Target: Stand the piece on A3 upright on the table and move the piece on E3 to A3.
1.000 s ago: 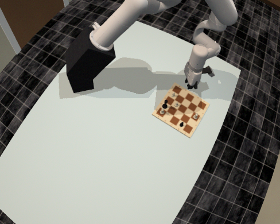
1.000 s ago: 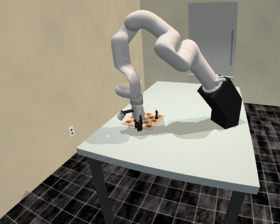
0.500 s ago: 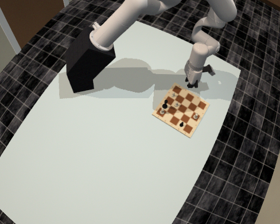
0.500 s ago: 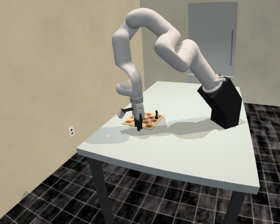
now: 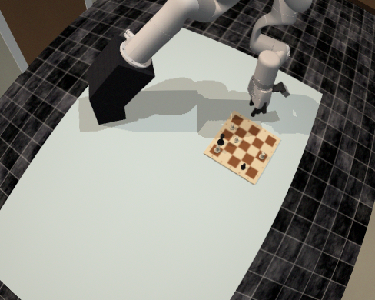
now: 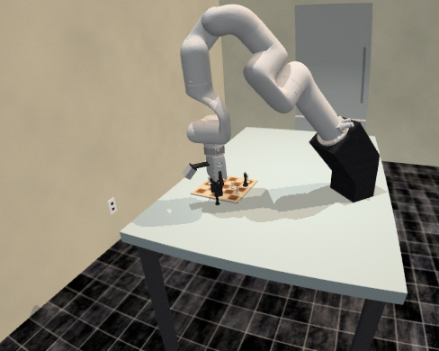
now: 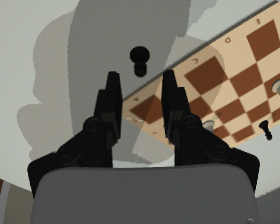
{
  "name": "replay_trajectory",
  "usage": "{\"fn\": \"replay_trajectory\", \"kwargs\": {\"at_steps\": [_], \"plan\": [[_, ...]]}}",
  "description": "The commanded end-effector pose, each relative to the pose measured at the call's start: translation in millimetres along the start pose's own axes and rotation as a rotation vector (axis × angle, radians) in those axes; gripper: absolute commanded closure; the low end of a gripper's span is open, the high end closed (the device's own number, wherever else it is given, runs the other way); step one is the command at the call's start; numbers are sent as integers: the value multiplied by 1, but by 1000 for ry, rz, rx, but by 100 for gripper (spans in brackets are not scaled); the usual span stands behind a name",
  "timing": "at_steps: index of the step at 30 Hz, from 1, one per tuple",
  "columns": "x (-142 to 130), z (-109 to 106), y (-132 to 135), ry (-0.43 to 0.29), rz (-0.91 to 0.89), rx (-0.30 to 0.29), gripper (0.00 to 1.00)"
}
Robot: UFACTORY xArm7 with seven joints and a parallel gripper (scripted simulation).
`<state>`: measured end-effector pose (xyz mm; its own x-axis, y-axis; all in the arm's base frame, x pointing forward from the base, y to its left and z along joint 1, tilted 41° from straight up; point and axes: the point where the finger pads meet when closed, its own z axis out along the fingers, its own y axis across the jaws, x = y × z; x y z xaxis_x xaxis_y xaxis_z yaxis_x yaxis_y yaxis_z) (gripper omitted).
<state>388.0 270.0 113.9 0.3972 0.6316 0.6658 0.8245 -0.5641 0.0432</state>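
Near: black piece (image 5: 253,115) (image 6: 217,200) (image 7: 140,56) upright on worktop (image 5: 122,211) (image 6: 278,238) (image 7: 20,30), just off board (image 5: 244,145) (image 6: 233,197) (image 7: 205,75), long axis vertical, head up. Tool (image 5: 258,111) (image 6: 217,193) (image 7: 141,85) above, released, fingers parted. Wrist view shows gap between fingers; exterior view doesn't. Farther: tool hides part of board in exterior view; E3 piece hard to single out.
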Motion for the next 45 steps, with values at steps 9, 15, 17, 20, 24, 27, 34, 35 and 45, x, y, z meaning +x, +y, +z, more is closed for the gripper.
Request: {"fn": "replay_trajectory", "kwargs": {"at_steps": [9,15,17,20,24,27,34,35,45], "plan": [[1,-28,1,-8,1,16,66],[1,-39,2,-8,1,16,66],[1,-44,2,-8,1,16,66],[1,-48,2,-8,1,16,66],[1,-52,2,-8,1,16,66],[1,-52,2,-8,1,16,66],[1,-52,2,-8,1,16,0],[1,-52,2,-8,1,16,0],[1,-52,2,-8,1,16,0]]}}
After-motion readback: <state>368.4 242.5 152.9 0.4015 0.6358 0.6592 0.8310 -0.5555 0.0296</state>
